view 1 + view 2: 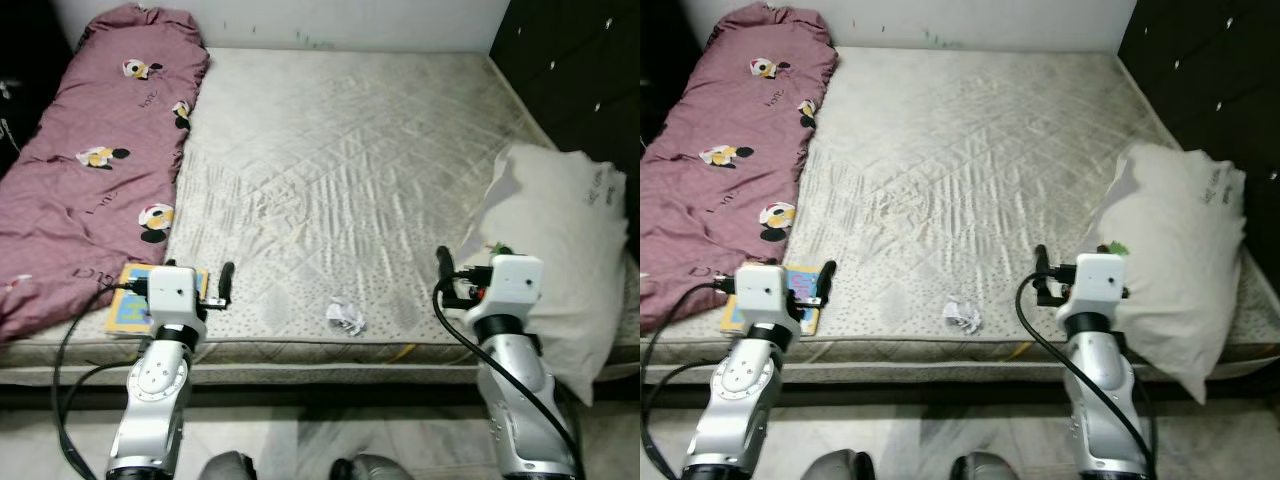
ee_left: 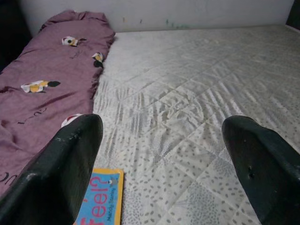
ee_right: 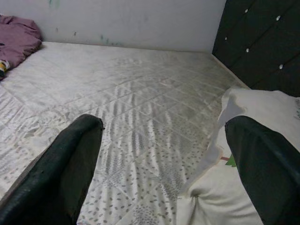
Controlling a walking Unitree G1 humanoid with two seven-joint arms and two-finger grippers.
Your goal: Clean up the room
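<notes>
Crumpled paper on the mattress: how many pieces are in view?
1. A single crumpled paper lies near the mattress front edge, between the two arms, apart from the book at the left. More could be hidden under the pillow or blanket.

Robot body, as seen from the head camera.

- 2 arms of silver-grey metal, built from rounded, jointed segments with circular joint caps bearing small dark screw holes.
- Each wrist carries a white, box-shaped housing with rounded corners.
- Left gripper [image 1: 226, 283]: long black fingers [image 2: 61, 168], matte, tapering, faintly scuffed and speckled pale along the edges.
- Right gripper [image 1: 444, 264]: black fingers [image 3: 262, 168] of matching form, broad and smooth-surfaced in the wrist view.
- Black cables: 1 loops wide from the left wrist housing down beside the arm; another curves from the right housing along the forearm.
- Small red detail beside the right housing's dark connector block.
- 2 rounded grey shapes at the lower edge, between the arms.
</notes>
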